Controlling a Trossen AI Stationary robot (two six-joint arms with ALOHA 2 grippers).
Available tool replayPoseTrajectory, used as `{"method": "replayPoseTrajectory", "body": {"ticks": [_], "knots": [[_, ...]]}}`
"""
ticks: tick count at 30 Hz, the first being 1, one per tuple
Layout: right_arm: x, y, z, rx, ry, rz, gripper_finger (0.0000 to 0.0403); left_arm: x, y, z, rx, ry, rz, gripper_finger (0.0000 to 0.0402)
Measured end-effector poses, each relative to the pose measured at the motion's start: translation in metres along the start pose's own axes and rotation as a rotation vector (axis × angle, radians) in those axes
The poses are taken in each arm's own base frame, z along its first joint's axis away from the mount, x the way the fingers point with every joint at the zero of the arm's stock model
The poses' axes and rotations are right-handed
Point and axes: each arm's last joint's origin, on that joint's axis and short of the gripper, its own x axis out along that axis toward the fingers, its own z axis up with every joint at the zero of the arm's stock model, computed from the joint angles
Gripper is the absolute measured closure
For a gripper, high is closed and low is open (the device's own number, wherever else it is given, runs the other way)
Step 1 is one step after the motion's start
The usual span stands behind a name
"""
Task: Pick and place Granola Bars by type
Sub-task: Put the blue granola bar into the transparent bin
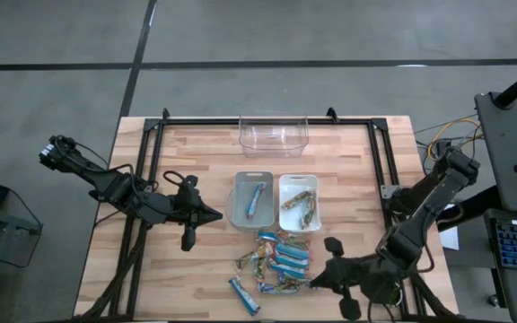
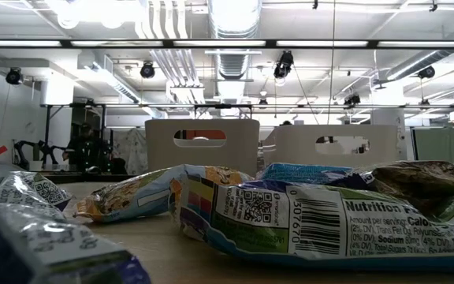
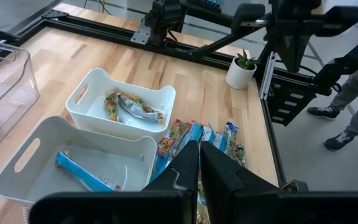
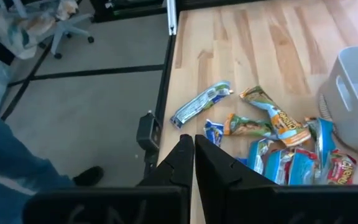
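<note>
Grey bin [image 1: 252, 200] holds one blue bar; white bin [image 1: 298, 200] several tan bars; clear bin [image 1: 273, 131] at the table's far edge. Granola Bars [image 1: 276, 260] lie piled near the front edge. Left gripper [image 1: 212, 214] and right gripper [image 1: 317, 279] both clenched, grasping nothing.

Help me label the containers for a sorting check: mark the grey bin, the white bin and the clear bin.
grey bin [image 1: 238, 215]: high view, on its left wall.
white bin [image 1: 299, 179]: high view, on its far rim.
clear bin [image 1: 273, 136]: high view, on its bare see-through floor.

Grey concrete floor [image 1: 240, 36] with dark seam lines around the wooden tabletop [image 1: 205, 260]. White ceiling ducts [image 2: 235, 24], hanging lights. Office chair [image 4: 67, 25] on floor. Small potted plant [image 3: 241, 70] at tabletop corner.
</note>
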Motion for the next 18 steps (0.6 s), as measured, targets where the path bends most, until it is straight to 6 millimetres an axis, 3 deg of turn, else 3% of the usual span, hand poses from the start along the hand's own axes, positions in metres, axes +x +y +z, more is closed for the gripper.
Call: {"method": "replayPoseTrajectory", "body": {"ticks": [18], "knots": [[0.028,0.015,-0.012,-0.063,0.121,0.046,0.0394,0.000,0.001,-0.002,0.009,0.016,0.009,0.0402]]}}
